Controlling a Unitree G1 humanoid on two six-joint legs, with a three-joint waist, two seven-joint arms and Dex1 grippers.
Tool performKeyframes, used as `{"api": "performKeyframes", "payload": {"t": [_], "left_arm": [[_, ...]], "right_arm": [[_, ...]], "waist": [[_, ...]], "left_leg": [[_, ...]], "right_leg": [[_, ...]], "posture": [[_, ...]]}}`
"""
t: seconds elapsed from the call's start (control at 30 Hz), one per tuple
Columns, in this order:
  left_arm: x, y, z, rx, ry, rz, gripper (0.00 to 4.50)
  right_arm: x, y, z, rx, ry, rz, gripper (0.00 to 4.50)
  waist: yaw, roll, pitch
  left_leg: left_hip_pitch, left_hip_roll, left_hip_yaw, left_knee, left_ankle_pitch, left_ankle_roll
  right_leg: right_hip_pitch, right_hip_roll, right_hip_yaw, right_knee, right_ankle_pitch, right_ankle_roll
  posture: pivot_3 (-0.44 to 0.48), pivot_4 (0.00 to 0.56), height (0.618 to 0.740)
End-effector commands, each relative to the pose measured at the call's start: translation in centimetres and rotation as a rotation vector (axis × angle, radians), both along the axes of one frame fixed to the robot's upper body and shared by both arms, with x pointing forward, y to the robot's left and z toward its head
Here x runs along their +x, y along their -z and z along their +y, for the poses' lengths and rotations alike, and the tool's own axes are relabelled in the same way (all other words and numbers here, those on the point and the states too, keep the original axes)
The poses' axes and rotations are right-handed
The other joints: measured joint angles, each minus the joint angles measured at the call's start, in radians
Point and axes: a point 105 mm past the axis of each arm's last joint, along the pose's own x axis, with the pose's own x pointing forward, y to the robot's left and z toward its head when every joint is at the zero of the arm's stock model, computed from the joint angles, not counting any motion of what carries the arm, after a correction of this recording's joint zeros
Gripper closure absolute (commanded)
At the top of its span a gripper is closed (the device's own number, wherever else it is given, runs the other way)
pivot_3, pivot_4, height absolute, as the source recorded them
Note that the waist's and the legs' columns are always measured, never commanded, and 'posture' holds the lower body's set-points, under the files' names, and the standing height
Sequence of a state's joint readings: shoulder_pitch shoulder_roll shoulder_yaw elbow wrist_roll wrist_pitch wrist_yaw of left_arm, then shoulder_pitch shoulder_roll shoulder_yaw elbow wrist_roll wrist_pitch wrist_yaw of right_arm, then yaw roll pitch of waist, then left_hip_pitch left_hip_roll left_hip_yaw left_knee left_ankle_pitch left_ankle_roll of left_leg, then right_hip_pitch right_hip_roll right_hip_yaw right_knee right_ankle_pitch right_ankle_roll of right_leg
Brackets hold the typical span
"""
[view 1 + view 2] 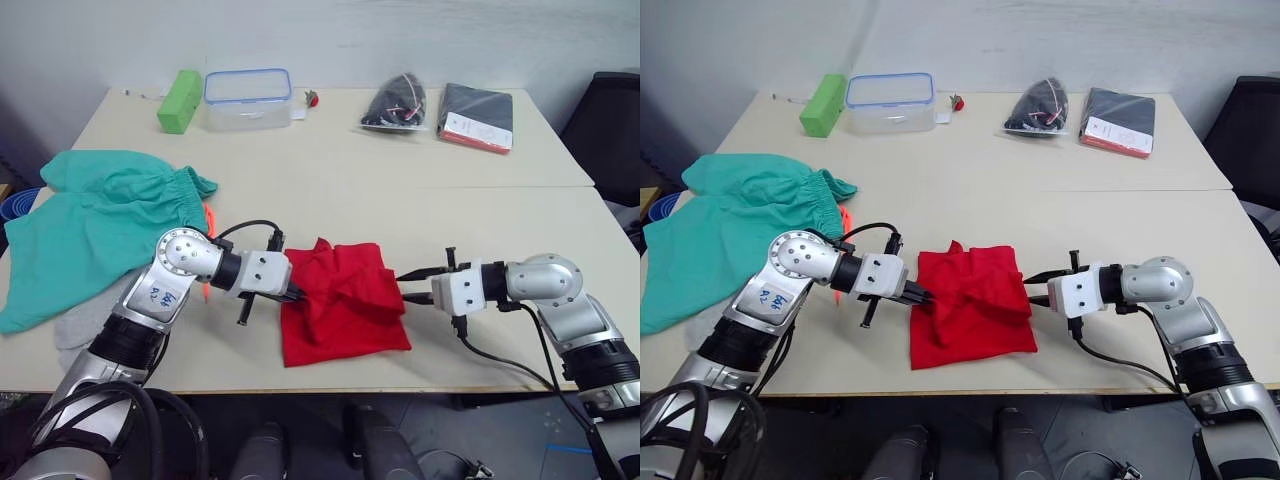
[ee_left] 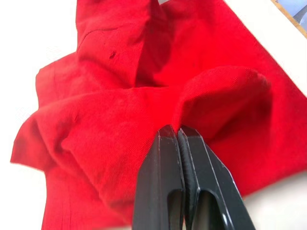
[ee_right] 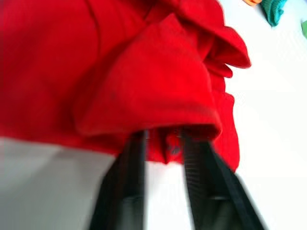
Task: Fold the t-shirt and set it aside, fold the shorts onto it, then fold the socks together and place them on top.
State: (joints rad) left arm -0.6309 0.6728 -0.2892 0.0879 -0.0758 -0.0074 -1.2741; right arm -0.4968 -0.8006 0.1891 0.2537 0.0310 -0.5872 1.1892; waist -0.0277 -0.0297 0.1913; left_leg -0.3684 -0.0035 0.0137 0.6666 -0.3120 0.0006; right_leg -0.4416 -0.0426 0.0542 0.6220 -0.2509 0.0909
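The crumpled bright red cloth t-shirt [image 1: 342, 302] lies bunched on the pale table [image 1: 480, 220] near its front edge, between both arms. The left wrist view shows the left gripper [image 2: 178, 136] clenched, with a red fold rising at its tips; whether cloth is pinched I cannot tell. The right wrist view shows the right gripper [image 3: 162, 139] spread apart at the shirt's hem. From the shirt, the teal-green cloth shorts [image 1: 95, 225] lie at ten o'clock.

Green block [image 1: 179, 100], lidded clear box [image 1: 248, 99], black bag [image 1: 398, 104], perhaps a notebook [image 1: 477, 116]
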Motion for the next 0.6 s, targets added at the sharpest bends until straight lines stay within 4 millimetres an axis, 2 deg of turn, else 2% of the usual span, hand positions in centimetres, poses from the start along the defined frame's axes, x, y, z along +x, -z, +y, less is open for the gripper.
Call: {"api": "performKeyframes", "payload": {"t": [0.03,0.47,0.6], "left_arm": [[-0.3,-1.0,-0.2,-0.03,0.017,-0.031,4.5],[-0.2,-0.9,-0.2,-0.038,0.008,-0.042,4.5],[-0.2,-1.0,-0.2,-0.041,0.005,-0.041,4.5]], "right_arm": [[0.0,-1.4,-0.3,0.008,-0.029,-0.107,2.25],[0.4,-1.8,1.3,0.049,-0.082,-0.163,2.25],[0.3,-1.3,1.5,0.03,-0.105,-0.157,2.25]], "waist": [[0.0,0.0,0.0],[0.0,0.0,0.0],[-0.001,0.0,0.0]], "left_leg": [[0.0,0.0,0.0,0.0,0.0,0.0],[0.0,0.0,0.0,0.0,0.0,0.0],[0.0,0.0,0.0,0.0,0.0,0.0]], "right_leg": [[0.0,0.0,0.0,0.0,0.0,0.0],[0.0,0.0,0.001,0.001,0.0,0.0],[0.0,0.0,0.0,0.001,0.0,0.0]], "posture": [[0.0,0.15,0.74],[0.0,0.15,0.74],[0.0,0.15,0.74]]}}
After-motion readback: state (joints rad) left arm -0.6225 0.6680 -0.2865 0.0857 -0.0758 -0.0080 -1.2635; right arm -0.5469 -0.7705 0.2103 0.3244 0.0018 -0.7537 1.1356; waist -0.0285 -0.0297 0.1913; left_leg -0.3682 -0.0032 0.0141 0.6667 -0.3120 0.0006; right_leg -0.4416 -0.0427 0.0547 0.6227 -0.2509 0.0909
